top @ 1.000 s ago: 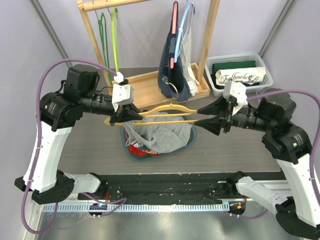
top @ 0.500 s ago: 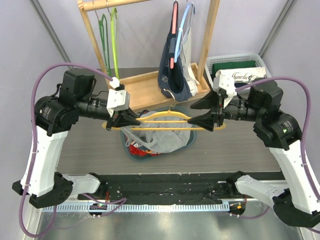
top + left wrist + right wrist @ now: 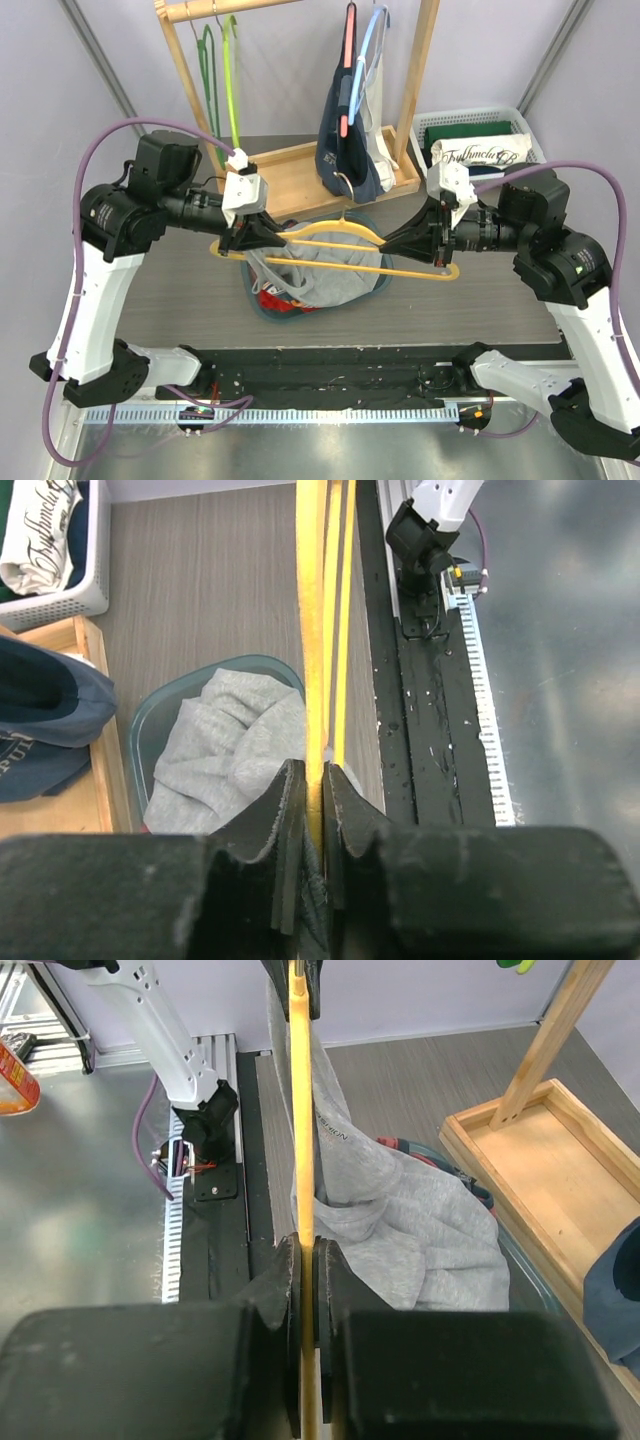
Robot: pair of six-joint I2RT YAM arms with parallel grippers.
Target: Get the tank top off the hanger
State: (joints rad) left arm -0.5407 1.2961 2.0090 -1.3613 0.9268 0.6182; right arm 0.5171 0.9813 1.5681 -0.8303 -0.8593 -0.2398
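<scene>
Grey tank top (image 3: 320, 275), likely soft and limp, wants tugging by its strap (image 3: 262, 268); left claw (image 3: 313, 780) and right claw (image 3: 305, 1250) clamp the hanger (image 3: 420, 271).

A folded white shirt (image 3: 478, 153) lies in the white basket (image 3: 470, 114) at the far right. It has dark, curly writing across it. The first letter looks like a big T. The rest is too loopy to read for sure. The left wrist view shows the same writing turned on its side, and it is no clearer there. The gray top (image 3: 400, 1230) has one tiny line of letters near its edge, too small to read.
</scene>
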